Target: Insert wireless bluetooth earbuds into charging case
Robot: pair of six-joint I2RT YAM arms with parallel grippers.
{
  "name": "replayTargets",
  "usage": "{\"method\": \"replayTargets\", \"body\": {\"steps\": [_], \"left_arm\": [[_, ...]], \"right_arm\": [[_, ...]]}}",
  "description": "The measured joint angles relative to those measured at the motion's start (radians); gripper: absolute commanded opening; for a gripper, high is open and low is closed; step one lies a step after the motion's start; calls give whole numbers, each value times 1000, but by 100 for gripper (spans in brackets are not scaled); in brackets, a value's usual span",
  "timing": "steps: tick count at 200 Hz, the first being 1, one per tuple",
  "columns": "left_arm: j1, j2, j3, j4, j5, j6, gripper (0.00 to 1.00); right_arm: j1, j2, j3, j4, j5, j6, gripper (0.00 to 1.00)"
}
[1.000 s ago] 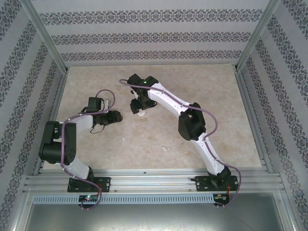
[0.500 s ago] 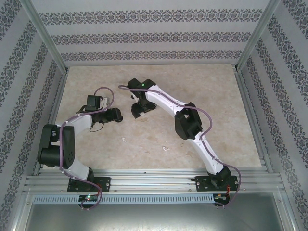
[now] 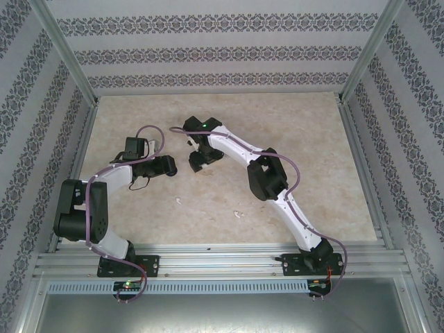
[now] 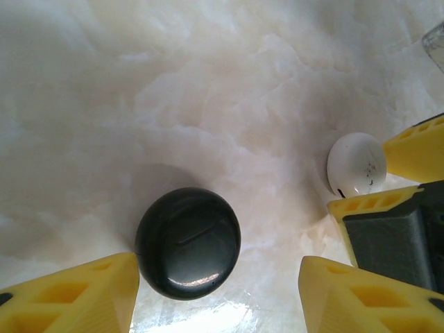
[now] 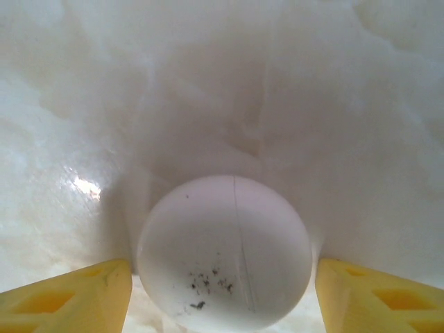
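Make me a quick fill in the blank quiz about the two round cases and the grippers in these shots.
The left gripper has its fingers either side of the first case, which is coloured ____. The right gripper straddles the second case, which is coloured ____. Both cases rest on the table with their lids ____.
Missing words: black, white, shut.
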Motion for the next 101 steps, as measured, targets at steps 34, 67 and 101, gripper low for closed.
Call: {"method": "replayTargets", "body": {"steps": [34,67,101], "left_arm": [[0,-8,7,0,23,-4,62],[0,-23,11,5,51,-8,62],[0,-34,11,4,72,-8,62]], "right_arm": [[0,2,0,2,0,-28,68],[-5,2,0,2,3,-49,56],[-9,2,-3,23,3,-89,47]]}}
